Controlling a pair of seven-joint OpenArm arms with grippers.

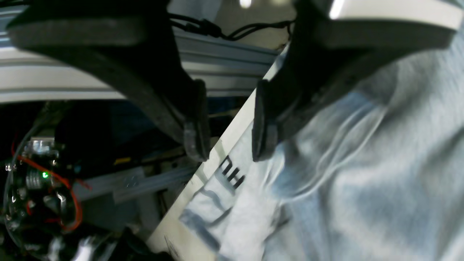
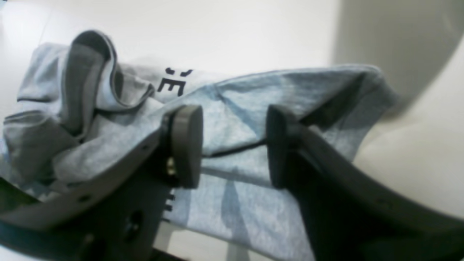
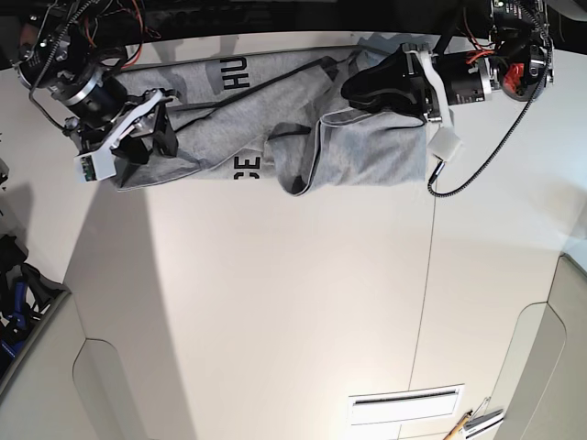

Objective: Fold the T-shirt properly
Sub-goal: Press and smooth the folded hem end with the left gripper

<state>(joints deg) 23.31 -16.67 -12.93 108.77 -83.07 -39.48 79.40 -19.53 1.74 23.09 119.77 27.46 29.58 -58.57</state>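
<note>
In the base view we start at the upper left of the frame, where the right gripper (image 3: 156,124) sits over the left end of the T-shirt (image 3: 275,128). Its own wrist view shows the two grey pads (image 2: 186,145) standing apart with a clear gap between them, and through that gap we see grey cloth lying behind; we see nothing pinched between them. In that same view the shirt is bunched up at the left of the frame, with a ribbed edge curling upward and a few black letters (image 2: 175,83) showing beside it. Moving right in the base view, the shirt lies crumpled in a long band along the top edge of the white table (image 3: 293,302), with black lettering visible near the upper middle and again lower down at the shirt's near edge, and a loose fold hanging down near the centre. Further right, at the upper right of the frame, the left gripper (image 3: 362,87) rests over the right part of the shirt. Its wrist view shows the dark fingers (image 1: 195,123) held apart, with the table edge and lettered cloth seen in the gap; whether the tips touch the cloth we cannot tell. A black cable (image 3: 486,156) loops over the table at the far right.
</note>
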